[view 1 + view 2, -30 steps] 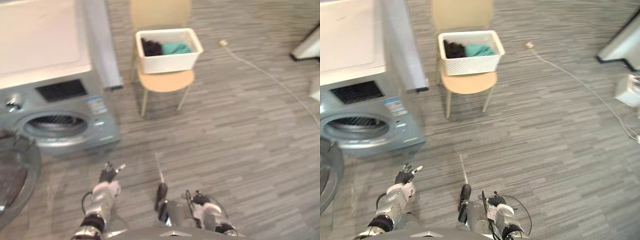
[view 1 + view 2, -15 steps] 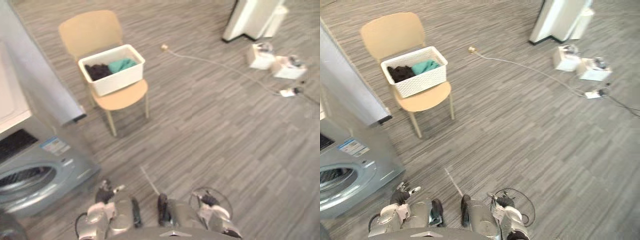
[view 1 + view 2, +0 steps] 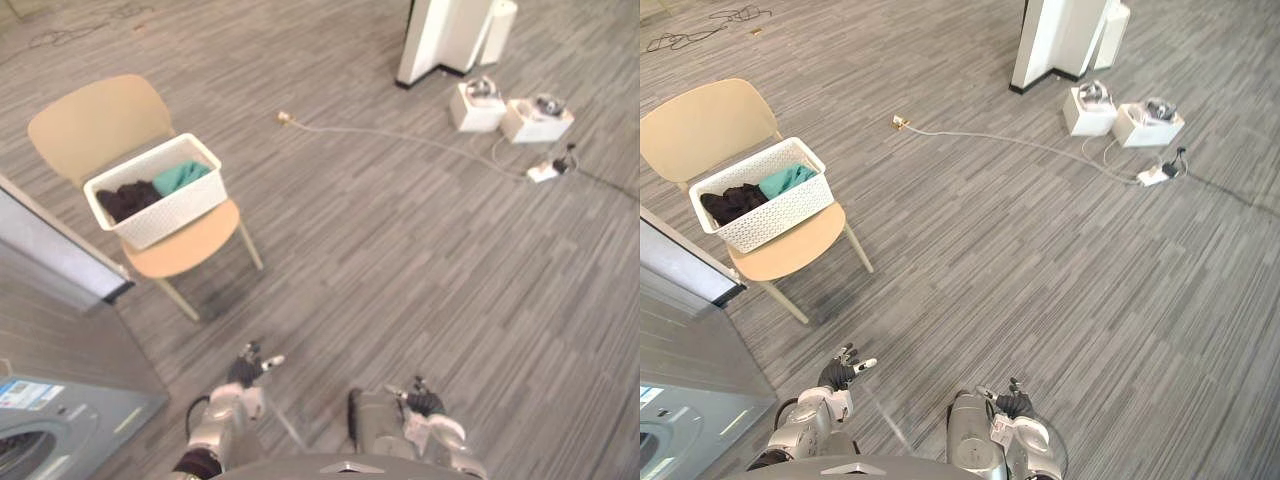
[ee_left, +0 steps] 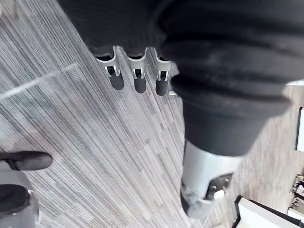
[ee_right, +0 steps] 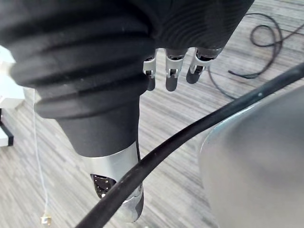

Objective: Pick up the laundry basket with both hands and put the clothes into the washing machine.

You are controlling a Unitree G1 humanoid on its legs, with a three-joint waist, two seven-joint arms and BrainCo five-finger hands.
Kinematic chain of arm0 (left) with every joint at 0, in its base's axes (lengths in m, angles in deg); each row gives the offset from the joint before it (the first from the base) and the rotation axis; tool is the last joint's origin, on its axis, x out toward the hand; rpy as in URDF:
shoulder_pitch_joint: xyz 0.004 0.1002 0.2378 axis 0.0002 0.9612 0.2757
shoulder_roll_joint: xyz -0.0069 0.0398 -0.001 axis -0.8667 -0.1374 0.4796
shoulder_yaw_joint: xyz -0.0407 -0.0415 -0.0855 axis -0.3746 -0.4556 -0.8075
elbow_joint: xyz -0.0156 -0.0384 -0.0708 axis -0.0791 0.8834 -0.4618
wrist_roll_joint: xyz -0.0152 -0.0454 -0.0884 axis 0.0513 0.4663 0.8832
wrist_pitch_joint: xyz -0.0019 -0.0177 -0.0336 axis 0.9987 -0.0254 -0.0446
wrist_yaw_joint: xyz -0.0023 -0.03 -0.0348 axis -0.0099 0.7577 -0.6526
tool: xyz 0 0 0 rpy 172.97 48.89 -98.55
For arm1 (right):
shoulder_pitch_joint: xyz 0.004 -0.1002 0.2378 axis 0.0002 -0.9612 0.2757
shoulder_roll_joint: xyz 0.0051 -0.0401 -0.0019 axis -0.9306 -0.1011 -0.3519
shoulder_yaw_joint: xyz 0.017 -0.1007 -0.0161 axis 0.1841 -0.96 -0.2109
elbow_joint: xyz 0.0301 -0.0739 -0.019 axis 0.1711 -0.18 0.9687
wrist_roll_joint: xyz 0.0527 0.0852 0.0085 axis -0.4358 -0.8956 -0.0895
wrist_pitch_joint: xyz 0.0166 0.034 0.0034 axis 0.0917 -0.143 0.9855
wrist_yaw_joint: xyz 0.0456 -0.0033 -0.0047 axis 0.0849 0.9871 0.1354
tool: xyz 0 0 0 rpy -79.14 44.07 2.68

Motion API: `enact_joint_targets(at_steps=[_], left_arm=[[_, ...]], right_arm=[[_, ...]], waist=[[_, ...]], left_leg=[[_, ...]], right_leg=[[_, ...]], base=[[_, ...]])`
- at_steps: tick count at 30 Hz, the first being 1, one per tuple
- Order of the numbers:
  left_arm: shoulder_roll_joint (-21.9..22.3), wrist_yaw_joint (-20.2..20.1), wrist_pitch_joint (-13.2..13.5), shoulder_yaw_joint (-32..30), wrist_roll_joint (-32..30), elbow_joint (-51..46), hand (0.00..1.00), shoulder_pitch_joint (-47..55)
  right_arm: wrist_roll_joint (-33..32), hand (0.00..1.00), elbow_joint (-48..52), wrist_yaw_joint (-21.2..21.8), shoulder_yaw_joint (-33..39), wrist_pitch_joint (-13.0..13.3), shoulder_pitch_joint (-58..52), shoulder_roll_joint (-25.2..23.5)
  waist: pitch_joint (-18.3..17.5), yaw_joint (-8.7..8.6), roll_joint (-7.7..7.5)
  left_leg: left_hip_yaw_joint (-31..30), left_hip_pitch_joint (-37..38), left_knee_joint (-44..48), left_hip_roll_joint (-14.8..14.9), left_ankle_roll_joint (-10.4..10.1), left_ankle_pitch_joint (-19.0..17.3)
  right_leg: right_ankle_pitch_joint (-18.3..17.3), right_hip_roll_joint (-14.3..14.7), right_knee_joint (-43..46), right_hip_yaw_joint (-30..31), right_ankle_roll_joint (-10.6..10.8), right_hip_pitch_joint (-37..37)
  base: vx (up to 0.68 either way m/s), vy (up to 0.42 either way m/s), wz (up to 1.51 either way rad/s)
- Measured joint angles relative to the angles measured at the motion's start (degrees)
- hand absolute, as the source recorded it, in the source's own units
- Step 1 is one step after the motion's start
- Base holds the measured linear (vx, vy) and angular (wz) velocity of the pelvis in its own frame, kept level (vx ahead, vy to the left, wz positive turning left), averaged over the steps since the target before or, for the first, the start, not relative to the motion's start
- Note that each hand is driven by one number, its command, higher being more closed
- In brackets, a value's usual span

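Note:
A white laundry basket (image 3: 160, 195) sits on the seat of a tan chair (image 3: 85, 115) at the left. It holds dark clothes (image 3: 123, 200) and a teal garment (image 3: 181, 176). A corner of the grey washing machine (image 3: 70, 420) shows at the lower left. My left hand (image 3: 246, 368) hangs low over the floor, fingers straight, holding nothing, well short of the chair. Over bare floor at the bottom, my right hand (image 3: 426, 404) is likewise open and empty. Straight fingers (image 4: 135, 78) show in the left wrist view, and straight fingers (image 5: 171, 76) in the right wrist view.
A pale panel (image 3: 50, 250) stands between the washing machine and the chair. A white cable (image 3: 1020, 143) with a plug (image 3: 900, 122) runs across the floor to a power strip (image 3: 1155, 175). Two white boxes (image 3: 1090, 108) sit by a white cabinet (image 3: 1060, 35) at the far right.
The camera has swung right: the washing machine has slid to the lower left edge, and the cabinet and boxes have come further into view. The basket stays on the chair. Both hands stay low.

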Motion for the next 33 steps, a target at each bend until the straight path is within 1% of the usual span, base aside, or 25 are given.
enact_joint_targets(at_steps=[2,4,6,7,8,10,11,12,13,15,17,18,19,20,21,23,25,26,27,28,29,30,31,32,33], left_arm=[[0.5,0.0,-0.1,0.3,0.8,0.0,0.0,0.7],[0.7,0.0,-0.1,0.4,1.0,-0.5,0.0,1.4],[0.7,0.1,-0.1,0.8,1.0,-2.7,0.0,1.5],[0.7,0.1,-0.1,1.6,0.9,-3.0,0.0,1.1],[0.7,0.1,-0.1,2.4,0.8,-3.1,0.0,0.7],[0.7,0.1,-0.2,2.5,0.0,-2.3,0.0,-0.1],[0.7,0.2,-0.3,2.5,-0.2,-1.3,0.0,-0.8],[0.5,0.4,-0.3,2.4,-0.2,-1.2,0.0,-1.0],[-0.1,1.3,-0.3,2.4,-0.2,-0.9,0.0,-1.5],[-0.7,2.0,-0.3,2.3,-0.2,-0.9,0.0,-1.8],[-0.6,2.2,-0.3,2.4,-0.3,-0.9,0.0,-1.2],[-0.4,2.2,-0.3,2.4,-0.4,-0.8,0.0,-0.3],[-0.3,2.2,-0.3,2.5,-0.6,-0.5,0.0,0.1],[-0.3,2.1,-0.4,2.5,-1.6,0.7,0.0,0.7],[-0.4,2.0,-0.4,2.4,-1.9,0.6,0.0,1.1],[-1.6,2.0,-0.5,2.2,-4.0,0.6,0.0,2.9],[-1.8,2.0,-0.7,1.8,-5.7,0.5,0.0,3.5],[-1.6,1.8,-0.7,1.0,-6.4,0.4,0.0,3.4],[-1.3,1.4,-0.7,0.2,-6.8,0.3,0.0,3.3],[-1.3,1.4,-0.7,0.1,-6.8,0.3,0.0,3.3],[-1.0,1.3,-0.7,0.0,-7.2,0.3,0.0,2.6],[-0.8,1.2,-0.7,-0.2,-7.9,0.4,0.0,2.4],[-0.6,1.2,-0.7,-0.5,-8.1,0.6,0.0,2.3],[-0.3,1.2,-0.7,-1.6,-8.3,0.8,0.0,2.3],[-0.3,1.2,-0.6,-2.3,-8.8,0.9,0.0,2.4]], right_arm=[[-1.6,0.0,0.8,0.0,-0.3,0.0,-0.7,0.5],[-3.8,0.0,1.0,-0.1,-0.1,0.1,-1.7,0.6],[-3.9,0.0,1.0,-0.1,0.3,0.0,-2.2,0.5],[-4.0,0.0,1.9,-0.2,0.5,0.0,-2.1,0.6],[-4.4,0.0,3.3,-0.3,0.9,0.0,-2.0,0.6],[-4.4,0.0,3.7,-1.2,1.8,0.4,-0.3,1.0],[-4.4,0.0,3.7,-1.4,3.3,0.5,1.8,1.0],[-4.4,0.0,3.7,-1.5,4.0,0.6,2.2,0.9],[-4.4,0.0,4.1,-2.2,4.5,1.1,4.1,0.6],[-4.4,0.0,6.2,-2.9,4.3,1.8,5.9,0.2],[-4.1,0.0,7.2,-3.5,4.3,2.2,6.3,0.2],[-3.6,0.0,7.8,-3.6,4.2,2.2,6.1,-0.1],[-3.3,0.0,8.0,-3.6,4.0,2.2,6.3,-0.2],[-3.2,0.0,9.6,-3.8,3.8,2.0,5.4,-0.7],[-3.0,0.0,10.5,-3.9,3.5,2.0,5.0,-0.9],[-0.3,0.0,15.5,-4.2,2.9,1.7,4.2,-1.3],[2.1,0.0,22.9,-5.4,3.7,1.6,3.2,-1.1],[3.7,0.0,27.3,-6.1,4.8,1.6,2.6,-1.1],[4.8,0.0,31.0,-6.4,6.3,1.7,2.0,-1.1],[4.9,0.0,31.3,-6.4,6.5,1.7,2.0,-1.1],[5.8,0.0,36.1,-7.5,8.6,1.7,1.2,-1.1],[5.8,0.0,39.4,-8.1,9.4,1.7,0.8,-1.3],[5.9,0.0,40.8,-8.3,9.7,1.8,0.8,-1.3],[6.7,0.0,43.1,-8.5,10.4,2.0,0.7,-1.6],[7.7,0.0,44.1,-8.6,10.8,2.2,0.6,-2.1]], waist=[[0.0,0.38,-0.06],[-0.1,0.27,-0.1],[0.0,0.44,-0.69],[-0.2,0.37,-0.96],[-0.2,0.21,-0.87],[-0.2,0.31,-0.74],[-0.3,0.67,-0.41],[-0.4,1.04,-0.32],[-0.1,1.57,-1.71],[-0.3,1.6,-2.98],[-0.6,1.62,-3.07],[-1.1,1.6,-3.27],[-1.4,1.59,-3.28],[-1.7,1.05,-3.13],[-1.7,0.7,-3.16],[-1.7,0.74,-3.12],[-1.8,0.24,-2.93],[-2.0,-0.05,-3.1],[-2.4,-0.04,-3.21],[-2.4,-0.03,-3.21],[-2.4,0.13,-3.01],[-2.5,0.45,-2.84],[-2.5,0.62,-2.82],[-2.8,0.93,-3.26],[-3.2,1.09,-3.97]], left_leg=[[0.6,-3.1,4.8,0.3,-0.4,0.7],[5.0,-5.9,4.6,-0.5,-0.3,-0.3],[11.1,-7.7,-3.7,-3.3,-0.6,-1.2],[14.2,-7.9,-11.8,-6.1,-1.5,-1.1],[16.8,-7.8,-18.2,-8.1,-2.6,-0.1],[20.0,-6.7,-30.5,-12.0,-3.5,4.6],[19.8,-5.2,-37.8,-14.2,-3.3,8.8],[19.2,-4.3,-39.8,-15.0,-1.1,12.3],[19.2,-2.5,-40.6,-16.7,0.8,12.3],[17.4,-3.9,-35.6,-17.8,1.8,7.3],[16.5,-3.3,-31.9,-19.2,2.4,2.8],[16.3,-1.6,-31.7,-20.6,2.5,1.0],[16.0,-0.9,-31.7,-21.2,2.6,0.5],[14.3,0.9,-31.8,-22.1,2.7,-0.6],[13.6,1.7,-31.9,-22.3,2.8,-0.9],[12.2,5.2,-33.7,-22.8,3.4,-0.7],[10.5,7.2,-34.9,-23.0,3.5,-0.4],[9.2,7.6,-35.0,-23.0,3.3,-0.1],[7.7,7.6,-34.8,-22.9,3.1,0.0],[7.5,7.7,-34.8,-22.9,3.0,0.0],[5.0,7.7,-34.5,-21.6,2.0,0.2],[3.4,7.7,-33.5,-20.1,0.8,-0.3],[2.8,7.7,-32.8,-19.2,-0.2,-0.8],[1.7,7.5,-31.3,-17.7,-2.4,-2.2],[1.1,7.3,-30.5,-17.3,-3.6,-3.1]], right_leg=[[-0.7,-0.1,-1.5,-1.6,-0.8,2.6],[-0.3,-1.0,-5.7,-4.9,-1.3,6.2],[0.2,-3.2,-9.2,-9.6,-1.3,9.0],[0.2,-4.9,-9.9,-12.6,-1.0,9.8],[0.0,-5.8,-10.4,-14.8,-0.6,10.5],[-0.5,-6.9,-10.9,-17.8,0.3,11.8],[-1.1,-6.9,-11.0,-19.0,1.3,13.1],[-1.6,-7.0,-10.9,-19.0,2.0,13.8],[-1.8,-7.9,-11.4,-18.9,2.4,15.1],[-2.0,-9.4,-11.1,-18.6,3.0,16.7],[-2.5,-12.2,-3.6,-17.9,4.4,16.0],[-0.9,-15.2,6.6,-15.8,6.0,12.7],[0.9,-16.2,11.6,-14.3,6.1,10.7],[6.0,-18.1,23.7,-11.3,5.5,5.9],[6.2,-18.5,27.8,-10.8,4.6,4.1],[4.0,-18.5,35.2,-11.2,2.0,-0.1],[0.8,-17.8,32.6,-12.6,2.0,-2.0],[-1.1,-17.4,27.7,-12.9,2.3,-3.0],[-2.2,-17.1,21.6,-12.5,2.2,-3.7],[-2.3,-17.0,21.0,-12.4,2.3,-3.8],[-2.4,-15.6,11.3,-10.2,2.5,-3.7],[-1.4,-14.2,3.9,-7.4,2.9,-3.0],[-0.4,-13.5,0.4,-5.8,3.1,-2.5],[3.0,-12.8,-5.9,-3.5,3.3,-0.9],[5.3,-12.7,-8.3,-2.4,3.3,-0.1]], base=[[0.22,-0.221,0.41],[0.26,-0.144,0.81],[0.27,-0.075,1.22],[0.29,-0.029,1.36],[0.25,0.0,1.3],[0.31,0.074,0.95],[0.32,0.126,0.58],[0.29,0.126,0.42],[0.26,0.114,0.32],[0.26,0.124,0.43],[0.31,0.176,0.35],[0.31,0.174,0.29],[0.32,0.165,0.48],[0.25,0.101,0.49],[0.31,0.09,0.55],[0.31,0.034,0.32],[0.24,-0.035,0.46],[0.26,-0.145,0.68],[0.25,-0.178,0.59],[0.21,-0.19,0.74],[0.14,-0.209,0.7],[0.15,-0.298,0.75],[0.16,-0.394,0.49],[0.11,-0.366,0.37],[0.09,-0.436,0.52]])
